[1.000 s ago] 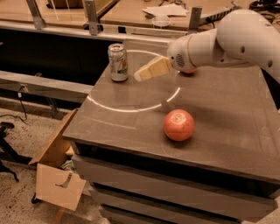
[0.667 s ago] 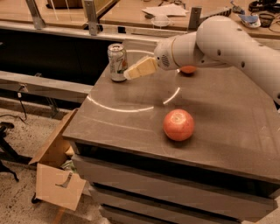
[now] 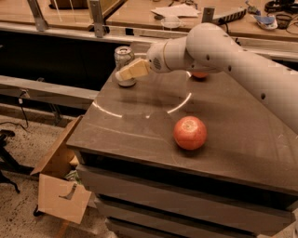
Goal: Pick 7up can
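Observation:
The 7up can (image 3: 124,54) stands upright near the far left corner of the dark table (image 3: 135,125). Its shiny top rim and upper body show; its lower front is covered by my gripper. My gripper (image 3: 129,72), with beige tips on a white arm, reaches in from the right and sits right at the can, overlapping its front side at mid height. The can rests on the table.
A red-orange apple (image 3: 190,133) lies on the table's front middle. A small orange fruit (image 3: 200,75) peeks out behind my arm. A long counter with clutter (image 3: 177,11) runs behind the table. Cardboard boxes (image 3: 60,186) sit on the floor at the left.
My gripper has moved left across the table, from beside the can to right against its front. The can and the apple have stayed in place.

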`<state>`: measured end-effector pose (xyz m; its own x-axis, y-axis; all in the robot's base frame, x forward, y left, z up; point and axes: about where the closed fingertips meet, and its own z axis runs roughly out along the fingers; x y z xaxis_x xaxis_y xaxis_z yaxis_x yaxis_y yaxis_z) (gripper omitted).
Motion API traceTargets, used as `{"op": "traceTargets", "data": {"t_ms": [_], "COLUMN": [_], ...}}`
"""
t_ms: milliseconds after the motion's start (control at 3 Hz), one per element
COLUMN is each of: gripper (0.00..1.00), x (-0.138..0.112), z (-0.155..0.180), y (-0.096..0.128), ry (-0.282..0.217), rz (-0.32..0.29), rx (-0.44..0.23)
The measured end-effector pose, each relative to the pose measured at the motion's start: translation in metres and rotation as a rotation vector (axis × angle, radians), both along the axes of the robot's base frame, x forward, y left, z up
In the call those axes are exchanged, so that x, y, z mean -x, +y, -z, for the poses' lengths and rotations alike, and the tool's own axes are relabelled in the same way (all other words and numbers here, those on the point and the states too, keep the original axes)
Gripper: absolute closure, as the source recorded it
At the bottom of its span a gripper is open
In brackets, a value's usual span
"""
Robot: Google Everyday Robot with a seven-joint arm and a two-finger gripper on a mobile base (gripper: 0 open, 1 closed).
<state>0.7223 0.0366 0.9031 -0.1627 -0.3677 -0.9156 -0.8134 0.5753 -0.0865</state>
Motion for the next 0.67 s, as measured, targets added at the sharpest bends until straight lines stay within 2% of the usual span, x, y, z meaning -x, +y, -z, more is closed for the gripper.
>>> {"op": "traceTargets", "data": {"t_ms": [667], "gripper": [0.49], "x": [-0.008], "z": [-0.001], "y": [0.028], "ry": [-0.005], "rz": [-0.046], "rx": [-0.045]}}
